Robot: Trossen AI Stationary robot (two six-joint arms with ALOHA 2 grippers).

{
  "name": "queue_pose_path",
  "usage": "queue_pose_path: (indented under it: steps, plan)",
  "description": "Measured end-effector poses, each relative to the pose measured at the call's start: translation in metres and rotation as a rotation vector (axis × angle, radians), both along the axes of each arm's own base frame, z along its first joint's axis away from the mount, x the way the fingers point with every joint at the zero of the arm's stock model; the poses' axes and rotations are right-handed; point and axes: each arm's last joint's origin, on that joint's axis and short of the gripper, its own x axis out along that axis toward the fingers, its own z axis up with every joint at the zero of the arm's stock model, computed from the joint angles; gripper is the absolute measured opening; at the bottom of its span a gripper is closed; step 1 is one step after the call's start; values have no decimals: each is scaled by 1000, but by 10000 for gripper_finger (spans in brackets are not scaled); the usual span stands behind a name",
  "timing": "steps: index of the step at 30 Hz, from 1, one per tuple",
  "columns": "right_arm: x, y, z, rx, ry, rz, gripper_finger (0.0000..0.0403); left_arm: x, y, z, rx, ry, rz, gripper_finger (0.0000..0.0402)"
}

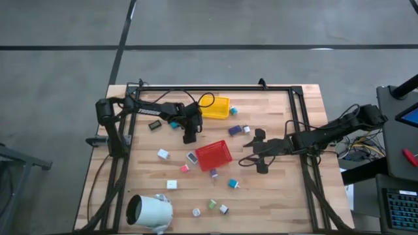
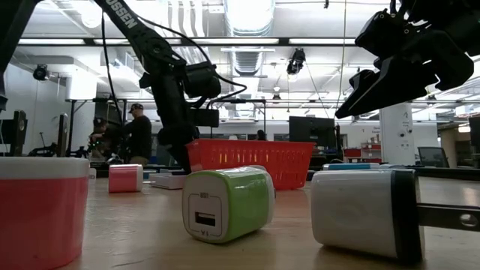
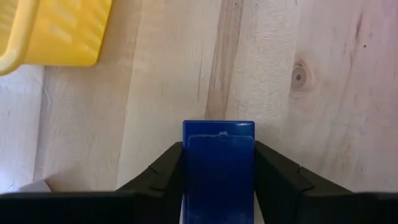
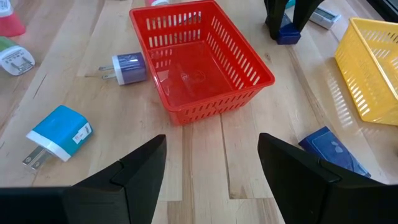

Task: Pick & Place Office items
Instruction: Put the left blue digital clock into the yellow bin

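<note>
Clamping a navy block (image 3: 218,168), the left gripper (image 1: 189,136) stands between yellow tray (image 1: 215,108) and red tray (image 1: 213,155); right gripper (image 1: 260,151) hovers partly open, empty, beside bare tabletop (image 1: 281,189).

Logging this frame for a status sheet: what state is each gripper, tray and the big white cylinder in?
left gripper: shut on the navy block, low at the table, between the trays.
right gripper: open, empty, above the table beside the red tray.
red tray: upright, empty.
yellow tray: upright, nothing seen inside.
white cylinder: lying on its side.
</note>
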Motion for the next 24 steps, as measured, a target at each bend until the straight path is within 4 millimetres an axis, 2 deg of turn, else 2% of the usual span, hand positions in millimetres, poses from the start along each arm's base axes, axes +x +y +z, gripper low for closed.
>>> queue_pose_path:
  steps: [11, 17, 24]
  plan:
    - [0, 0, 0, 4, -3, -2, 249, 2, -2, 10, 66, -94, -38, 147]
    - [1, 0, 2, 9, -24, -2, 249, -5, -6, 8, 81, -175, -55, 147]
    - [2, 1, 3, 9, -50, 2, 249, -15, -12, 11, 99, -346, -75, 147]
